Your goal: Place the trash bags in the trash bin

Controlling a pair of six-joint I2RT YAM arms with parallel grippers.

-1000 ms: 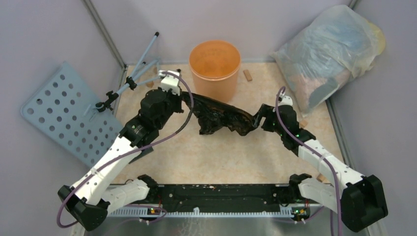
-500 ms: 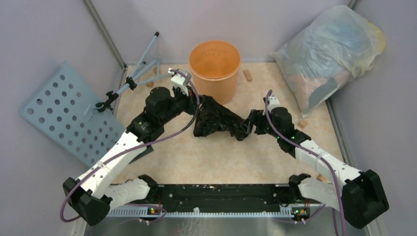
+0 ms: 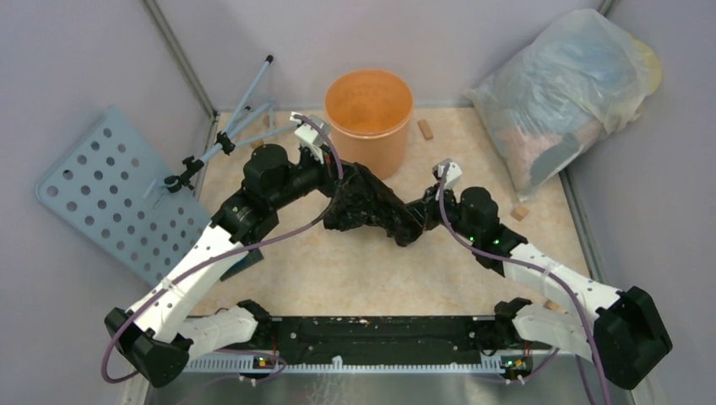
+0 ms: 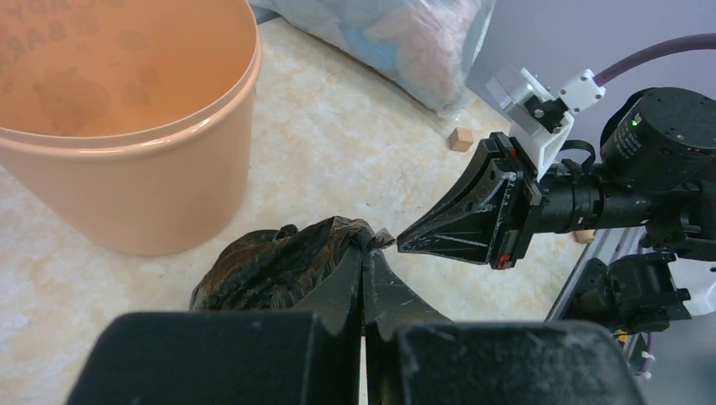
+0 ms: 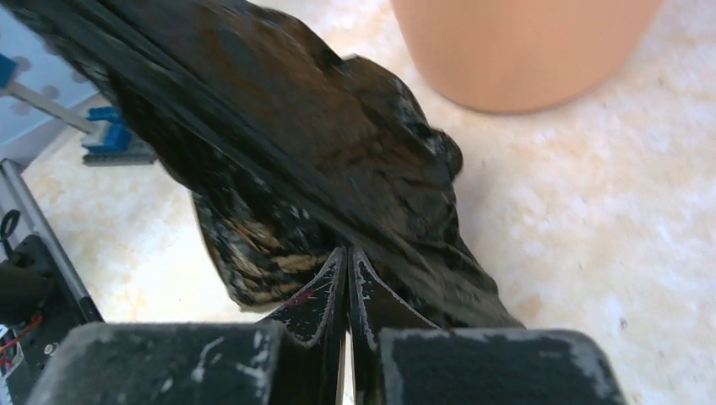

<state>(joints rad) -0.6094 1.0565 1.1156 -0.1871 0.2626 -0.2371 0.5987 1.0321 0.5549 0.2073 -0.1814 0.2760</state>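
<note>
Fingers of both grippers are pressed together on thin black film. The left gripper (image 4: pixel 365 253) pinches a fold at the upper end of the trash bag (image 4: pixel 270 266). The right gripper (image 5: pixel 347 253) pinches the opposite, lower end. No gap shows between either pair.

1. Table (image 3: pixel 355 270): beige surface carrying all items.
2. Stuffed translucent bag (image 3: pixel 566 93): far right corner, well apart from the work. Not part of the task.
3. Trash bin (image 3: pixel 371 148): upright at the far centre. The opening faces up, and the interior looks empty in the left wrist view.
4. Trash bag: bunched and slung between the two grippers, just in front of the near wall of the bin and outside it. Whether its underside touches the table cannot be determined.
5. Wooden block (image 3: pixel 425 129): lying just right of the bin.

Step in hand (judgement): the left gripper holds the bag up in front of the bin while the right regrasps and gathers it. Insertion is not yet done.

Next move (judgement): open the right gripper and move it in for a new grip on the bag, still in front of the bin. Floppy film may drape over the rim, so at insertion keep both ends high and close together.
</note>
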